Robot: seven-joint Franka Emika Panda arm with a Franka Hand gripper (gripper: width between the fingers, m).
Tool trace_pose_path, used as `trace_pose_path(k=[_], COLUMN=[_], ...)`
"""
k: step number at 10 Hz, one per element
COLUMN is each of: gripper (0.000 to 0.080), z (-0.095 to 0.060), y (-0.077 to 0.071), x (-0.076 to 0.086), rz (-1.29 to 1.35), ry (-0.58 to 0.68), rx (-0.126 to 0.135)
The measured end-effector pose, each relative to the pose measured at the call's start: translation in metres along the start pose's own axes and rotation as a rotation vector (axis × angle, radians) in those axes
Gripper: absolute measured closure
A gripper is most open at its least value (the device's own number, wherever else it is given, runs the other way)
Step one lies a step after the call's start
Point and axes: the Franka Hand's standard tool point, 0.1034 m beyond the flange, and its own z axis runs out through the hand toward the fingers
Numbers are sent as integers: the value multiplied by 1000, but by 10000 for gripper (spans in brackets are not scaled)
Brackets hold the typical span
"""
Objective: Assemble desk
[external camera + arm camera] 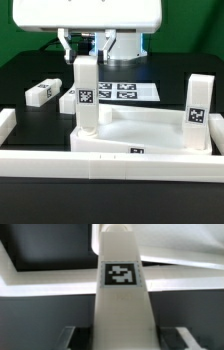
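Note:
The white tabletop (150, 128) lies upside down at the front, inside the low border wall. One white tagged leg (86, 95) stands upright on its corner at the exterior view's left, and a second leg (197, 112) stands on the corner at the right. My gripper (87, 48) is straight above the left leg, closed on it, with a finger on either side of its top. In the wrist view the leg (124, 274) runs between my fingers (70, 336). The tabletop's rim (45, 283) shows below it.
A loose white leg (42, 92) lies flat on the black table at the exterior view's left. The marker board (118, 92) lies behind the tabletop. The long low white border wall (110, 160) runs along the front and up the left side (6, 122).

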Motion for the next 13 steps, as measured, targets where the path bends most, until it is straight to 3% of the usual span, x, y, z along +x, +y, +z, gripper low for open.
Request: trace_pose_path(k=[4, 6, 7, 8, 9, 11, 13], gripper=[509, 509, 509, 440, 440, 182, 155], z=[3, 4, 3, 3, 4, 4, 1], y=[2, 3, 3, 3, 3, 3, 2], x=[0, -1, -1, -2, -2, -2, 1], rz=[-4, -13, -14, -13, -13, -13, -13], ry=[19, 82, 92, 91, 91, 91, 69], rx=[-15, -53, -59, -58, -58, -59, -41])
